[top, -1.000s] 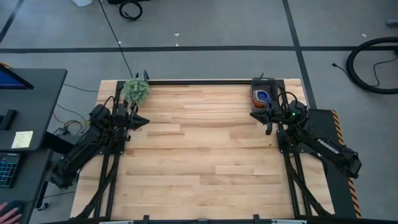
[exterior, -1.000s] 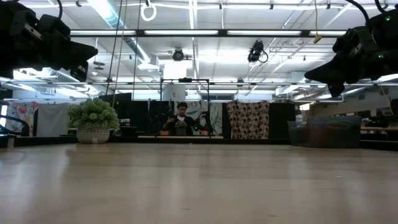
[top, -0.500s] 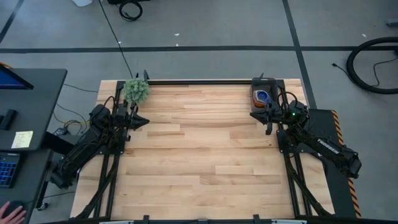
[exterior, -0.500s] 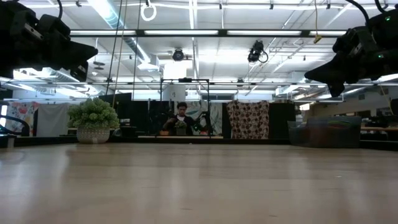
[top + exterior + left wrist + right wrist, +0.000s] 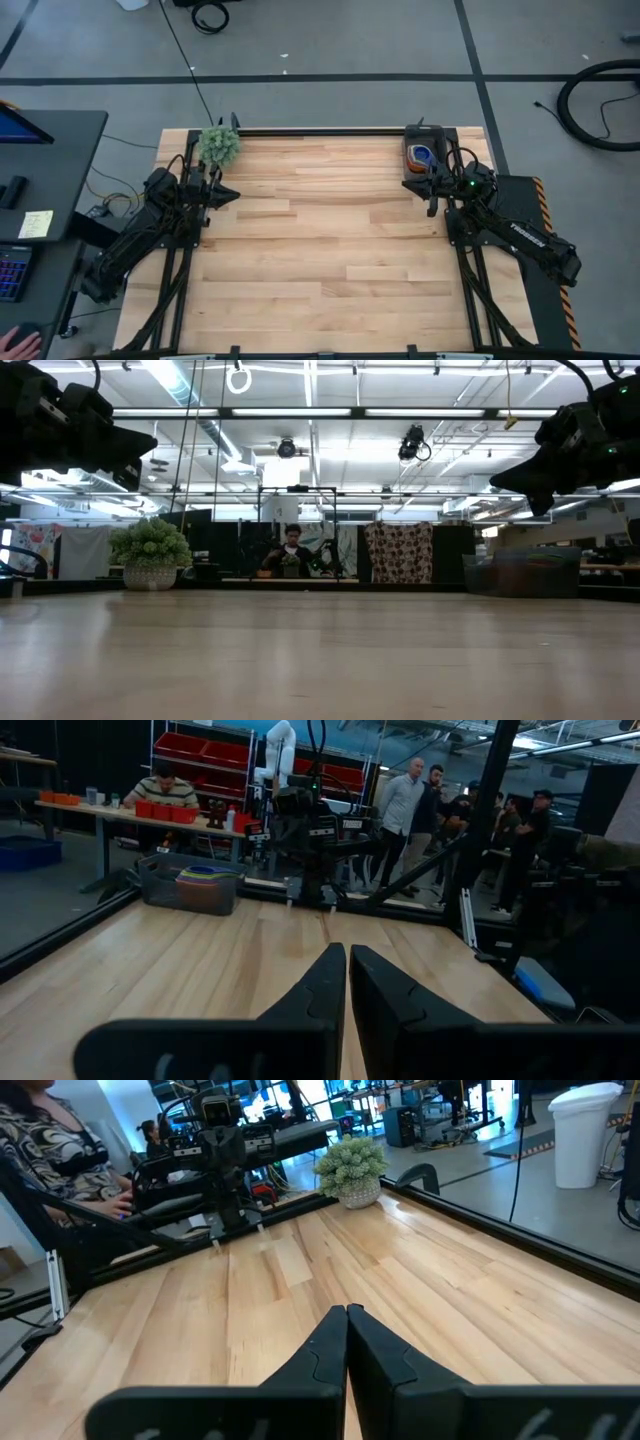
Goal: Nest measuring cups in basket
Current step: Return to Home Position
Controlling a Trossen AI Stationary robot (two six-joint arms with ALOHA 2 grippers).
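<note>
The dark grey basket stands on the table at the far right corner; the measuring cups sit stacked inside it, orange and blue showing from above. My right gripper hovers shut just on the near side of the basket, touching nothing. My left gripper hovers shut above the table's far left, near the plant ball. Both point level toward the table's middle. In the left wrist view the basket shows across the table with coloured cups inside.
A fuzzy green plant ball in a pot stands at the far left corner. The wooden table is bare between the arms. People stand and sit beyond the table. A desk with a laptop lies left.
</note>
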